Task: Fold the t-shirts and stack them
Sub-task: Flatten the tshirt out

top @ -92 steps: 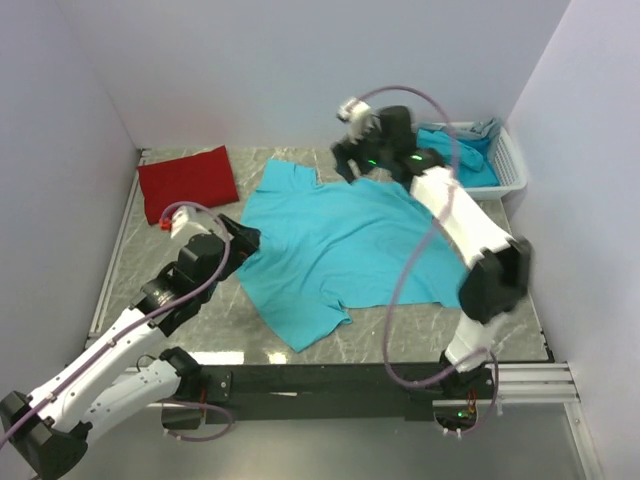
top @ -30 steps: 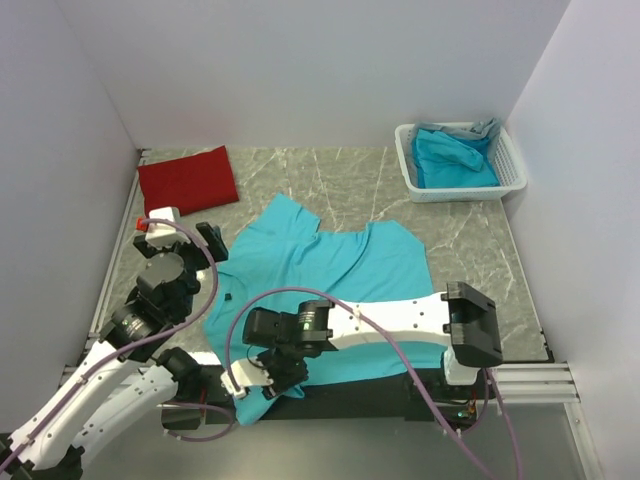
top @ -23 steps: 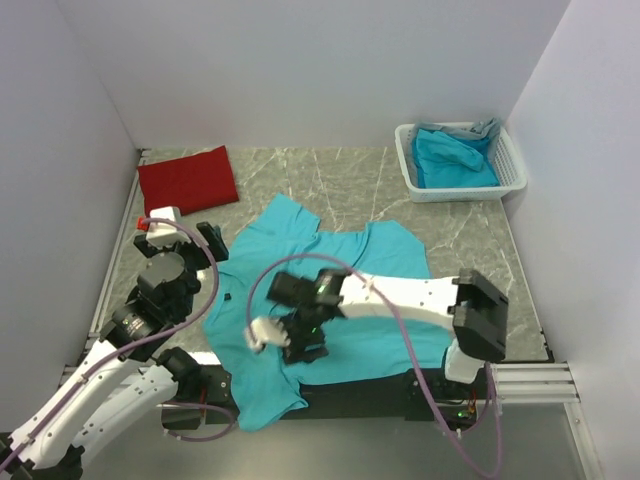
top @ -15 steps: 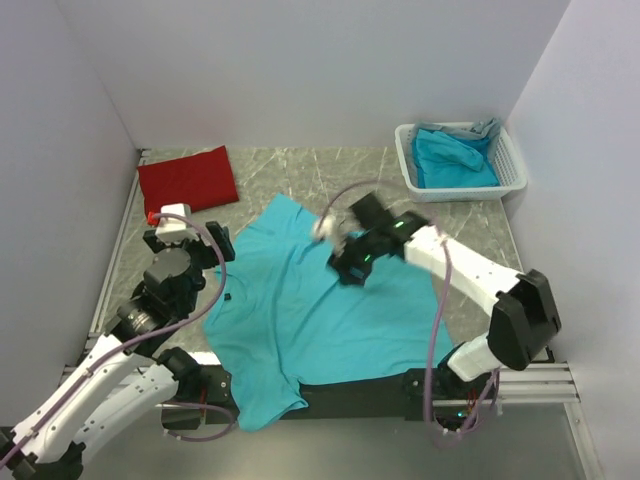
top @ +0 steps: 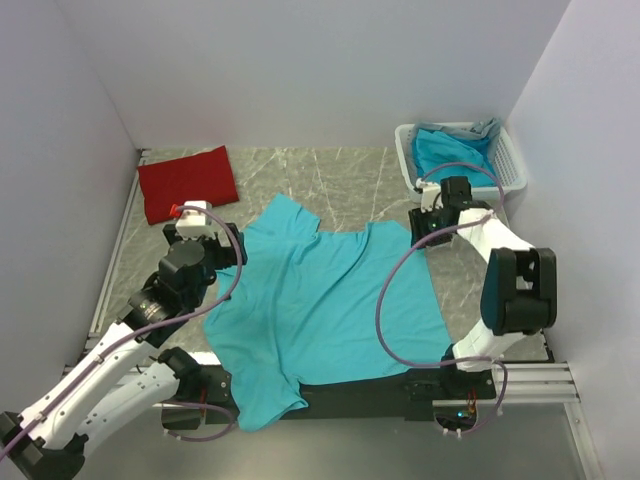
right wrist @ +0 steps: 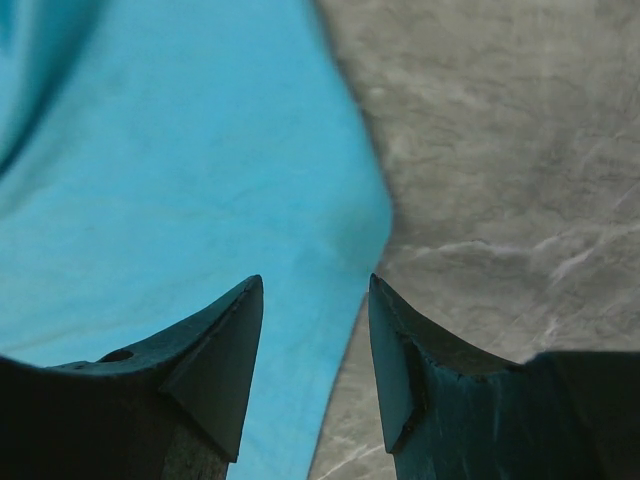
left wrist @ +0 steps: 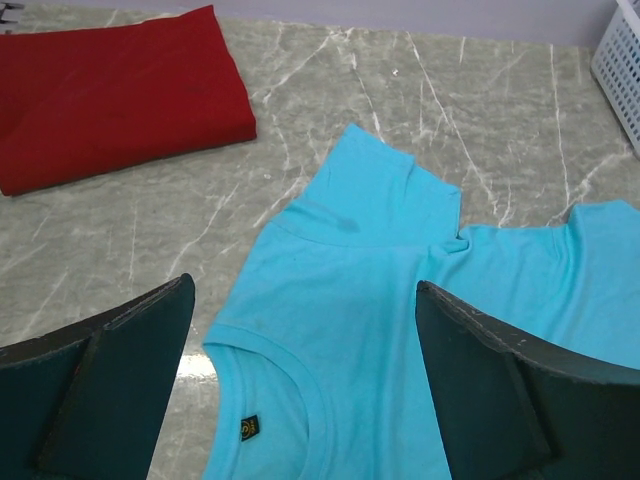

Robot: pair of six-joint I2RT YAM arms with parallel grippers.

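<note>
One right pincer (top: pixel 423 232), now near basket (top: pixel 515 172)

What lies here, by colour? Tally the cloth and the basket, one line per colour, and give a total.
Turquoise: 2, the spread t-shirt and the bundle of cloth in the basket (the number of shirts in it cannot be told)
Red: 1, the folded t-shirt
White: 1, the basket
Total: 4
</note>
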